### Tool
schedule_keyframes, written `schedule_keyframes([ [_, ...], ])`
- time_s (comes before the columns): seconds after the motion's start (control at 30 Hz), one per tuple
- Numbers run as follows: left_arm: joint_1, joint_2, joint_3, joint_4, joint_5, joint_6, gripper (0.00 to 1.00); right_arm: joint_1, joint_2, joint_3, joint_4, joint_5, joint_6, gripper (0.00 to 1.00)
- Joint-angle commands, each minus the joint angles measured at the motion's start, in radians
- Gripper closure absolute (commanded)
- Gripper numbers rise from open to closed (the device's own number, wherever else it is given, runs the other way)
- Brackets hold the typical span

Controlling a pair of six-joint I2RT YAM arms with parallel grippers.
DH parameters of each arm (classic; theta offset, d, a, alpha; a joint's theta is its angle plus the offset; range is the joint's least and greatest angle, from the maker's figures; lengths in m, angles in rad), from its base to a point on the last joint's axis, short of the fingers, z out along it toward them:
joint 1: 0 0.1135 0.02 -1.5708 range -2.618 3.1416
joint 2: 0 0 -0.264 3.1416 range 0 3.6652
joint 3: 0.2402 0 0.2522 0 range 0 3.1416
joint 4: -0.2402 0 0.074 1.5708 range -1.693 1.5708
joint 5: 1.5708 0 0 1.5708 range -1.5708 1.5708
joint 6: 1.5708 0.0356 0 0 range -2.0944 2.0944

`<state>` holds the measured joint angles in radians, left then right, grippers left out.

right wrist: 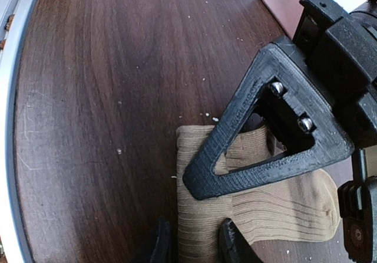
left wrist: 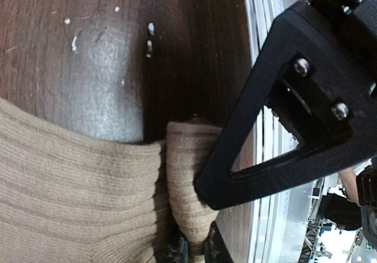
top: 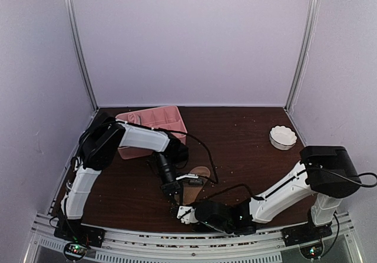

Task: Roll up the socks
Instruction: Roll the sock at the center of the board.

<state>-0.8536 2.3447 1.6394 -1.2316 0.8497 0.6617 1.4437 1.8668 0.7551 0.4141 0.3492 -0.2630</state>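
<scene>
The tan sock (right wrist: 277, 207) lies flat on the dark wooden table (right wrist: 106, 98), near the front edge and about midway between the two arm bases, with one end folded over on itself. It is ribbed knit: light, limp and quick to crease, so it should not slip in a grip, but any loose part will probably sag or unroll once released. The best hold looks to be the doubled end, taken across its full thickness so both layers turn together.

The left pincer (left wrist: 192, 252) is clamped on that fold, with a ridge of fabric bunched between its tips. The left arm reaches in from the left, elbow high and wrist angled down onto the sock.

The right pincer (right wrist: 193, 245) has a finger on each side of the sock's near edge. They are not yet pressing on the fabric. The right arm lies low along the front rail, stretched leftward with its wrist close to the table.

Farther back sit a pink divided tray (top: 154, 119) and a white scalloped bowl (top: 283, 137).
</scene>
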Motion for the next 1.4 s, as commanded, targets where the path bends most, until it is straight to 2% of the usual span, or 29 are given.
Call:
schedule_keyframes([
  [0.0, 0.007, 0.073, 0.007, -0.005, -0.108, 0.047, 0.96, -0.017, 0.045, 0.004, -0.135, 0.018, 0.011, 0.7],
  [0.07, 0.007, 0.083, 0.016, -0.019, -0.107, 0.054, 0.96, -0.028, 0.057, 0.025, -0.182, -0.023, 0.026, 0.73],
  [0.2, 0.016, 0.055, 0.006, 0.001, -0.101, 0.055, 0.89, -0.072, 0.052, 0.044, -0.261, -0.156, 0.115, 0.91],
  [0.27, 0.028, 0.019, -0.012, 0.033, -0.103, 0.05, 0.87, -0.091, 0.047, 0.033, -0.271, -0.201, 0.181, 0.96],
  [0.33, 0.037, -0.026, -0.034, 0.065, -0.116, 0.046, 0.85, -0.101, 0.045, 0.013, -0.281, -0.239, 0.239, 1.0],
  [0.5, 0.079, -0.192, -0.14, 0.205, -0.111, 0.014, 0.82, -0.102, 0.042, -0.048, -0.26, -0.315, 0.39, 1.0],
  [0.53, 0.083, -0.226, -0.16, 0.226, -0.109, 0.013, 0.72, -0.103, 0.041, -0.061, -0.252, -0.328, 0.419, 1.0],
  [0.6, 0.083, -0.297, -0.204, 0.261, -0.1, 0.022, 0.07, -0.103, 0.037, -0.081, -0.234, -0.362, 0.465, 1.0],
  [0.63, 0.083, -0.323, -0.22, 0.272, -0.097, 0.029, 0.03, -0.107, 0.034, -0.089, -0.222, -0.397, 0.482, 1.0],
  [0.8, 0.083, -0.496, -0.356, 0.427, -0.131, 0.045, 0.02, -0.131, 0.015, -0.135, -0.167, -0.511, 0.569, 1.0],
  [0.93, 0.083, -0.657, -0.46, 0.573, -0.21, -0.002, 0.02, -0.169, 0.015, -0.156, -0.164, -0.59, 0.627, 1.0],
  [1.03, 0.083, -0.626, -0.398, 0.54, -0.342, -0.069, 0.02, -0.202, 0.011, -0.167, -0.168, -0.645, 0.648, 1.0],
  [1.1, 0.102, -0.606, -0.384, 0.516, -0.376, -0.07, 0.02, -0.227, 0.01, -0.161, -0.182, -0.688, 0.656, 1.0],
  [1.23, 0.102, -0.848, -0.616, 0.834, -0.43, -0.095, 0.02, -0.27, 0.011, -0.141, -0.223, -0.761, 0.669, 1.0],
  [1.3, 0.102, -0.866, -0.672, 0.949, -0.508, -0.152, 0.02, -0.285, 0.015, -0.132, -0.248, -0.795, 0.668, 1.0],
  [1.33, 0.102, -0.835, -0.643, 0.926, -0.491, -0.135, 0.02, -0.294, 0.019, -0.121, -0.267, -0.811, 0.668, 1.0],
  [1.37, 0.104, -0.791, -0.58, 0.807, -0.415, -0.061, 0.02, -0.306, 0.023, -0.112, -0.287, -0.828, 0.67, 1.0],
])
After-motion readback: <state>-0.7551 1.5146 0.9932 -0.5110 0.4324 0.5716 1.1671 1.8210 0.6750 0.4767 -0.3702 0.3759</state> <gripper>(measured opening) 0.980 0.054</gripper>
